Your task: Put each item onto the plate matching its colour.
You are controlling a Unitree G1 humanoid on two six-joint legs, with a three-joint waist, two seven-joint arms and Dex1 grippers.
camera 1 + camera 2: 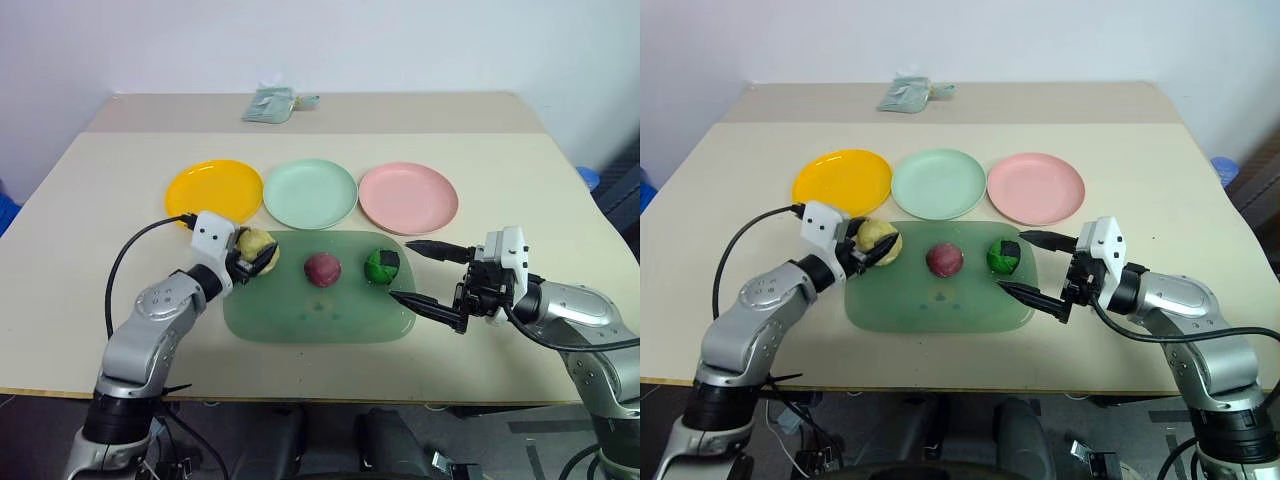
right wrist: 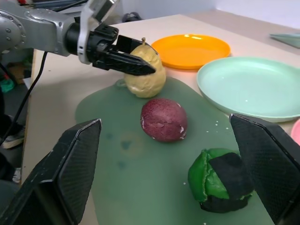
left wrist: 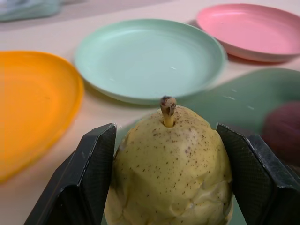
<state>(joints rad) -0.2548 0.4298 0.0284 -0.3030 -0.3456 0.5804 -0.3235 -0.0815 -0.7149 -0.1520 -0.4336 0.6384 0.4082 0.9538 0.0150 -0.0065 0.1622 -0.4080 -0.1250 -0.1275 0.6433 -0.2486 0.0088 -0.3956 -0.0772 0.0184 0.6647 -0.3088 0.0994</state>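
A pale yellow pear (image 1: 262, 240) stands at the left end of the translucent green tray (image 1: 300, 322), and my left gripper (image 1: 252, 256) is shut on it, its fingers (image 3: 89, 173) pressing both sides. On the tray's middle lies the dark red-maroon ball (image 1: 322, 268), with the green ball with a black patch (image 1: 381, 266) to its right. My right gripper (image 1: 400, 269) stands open at the tray's right end, one fingertip on either side of the green ball and not touching it. Behind the tray lie the orange-yellow plate (image 1: 213, 190), mint green plate (image 1: 310, 192) and pink plate (image 1: 408, 197), all bare.
A crumpled pale green bag (image 1: 268, 103) lies near the table's far edge. The beige table (image 1: 90, 220) stretches wide to either side of the tray. A black cable (image 1: 125, 262) loops from my left wrist.
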